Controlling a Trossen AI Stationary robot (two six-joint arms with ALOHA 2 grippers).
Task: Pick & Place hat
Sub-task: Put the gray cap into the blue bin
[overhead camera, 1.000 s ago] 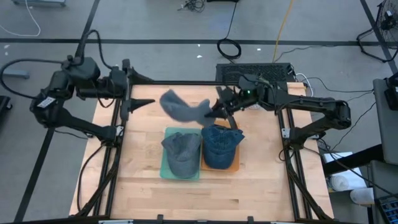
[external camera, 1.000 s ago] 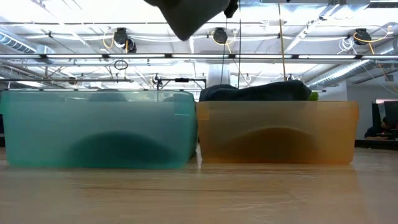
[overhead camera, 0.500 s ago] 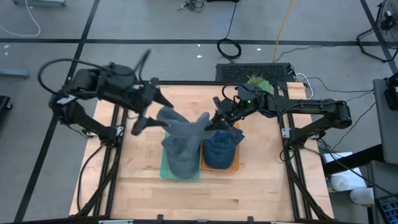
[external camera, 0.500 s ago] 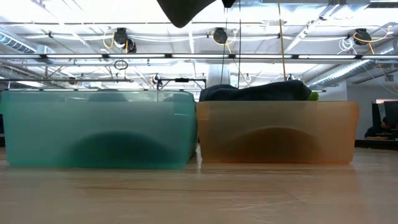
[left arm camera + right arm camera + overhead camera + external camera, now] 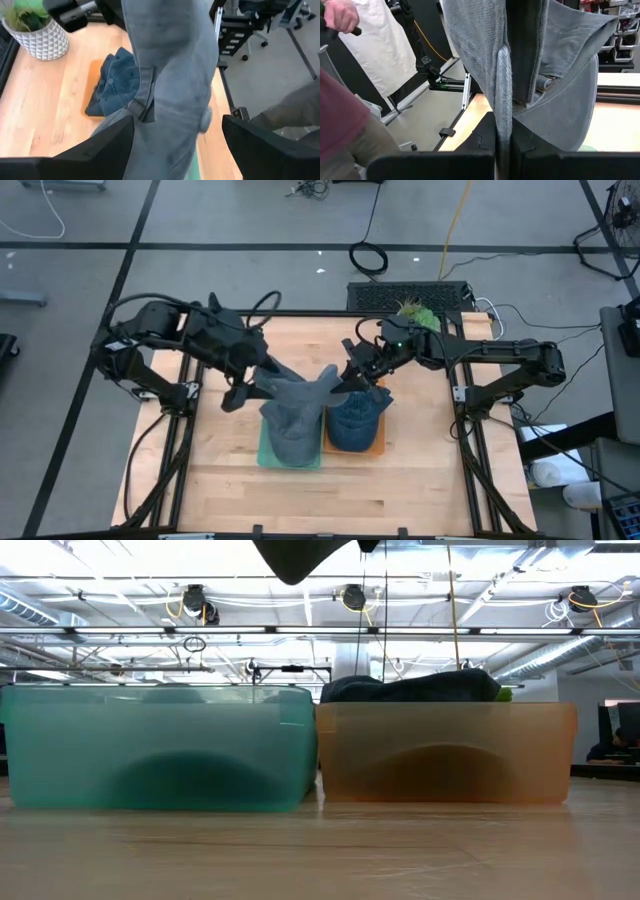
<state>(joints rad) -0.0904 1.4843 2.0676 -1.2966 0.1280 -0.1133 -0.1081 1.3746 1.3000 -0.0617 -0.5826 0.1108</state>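
A grey hat hangs in the air above the two bins, with my right gripper shut on it. Its lowest part shows at the top of the low view. My left gripper is open; in its wrist view the hat stands between its two fingers. A second grey hat lies in the teal bin. A blue hat lies in the orange bin, heaped above its rim. My right gripper pinches a folded ridge of the grey hat's cloth between its two fingers, coming nearly level from the table's right. The hat is lifted clear of both bins, and its brim spreads beyond the fingers. Whether my left gripper's fingers touch the hat, I cannot tell.
A potted plant stands at the table's far right corner. The two bins sit side by side at mid table, with bare wood in front of them. A person's hand and sleeve show beyond the table in the right wrist view.
My left gripper has swung from the table's far left corner toward the held hat and tipped downward; its open fingers now stand on either side of the hat. My right gripper has brought the hat a little toward the near edge, over the bins, and then kept still.
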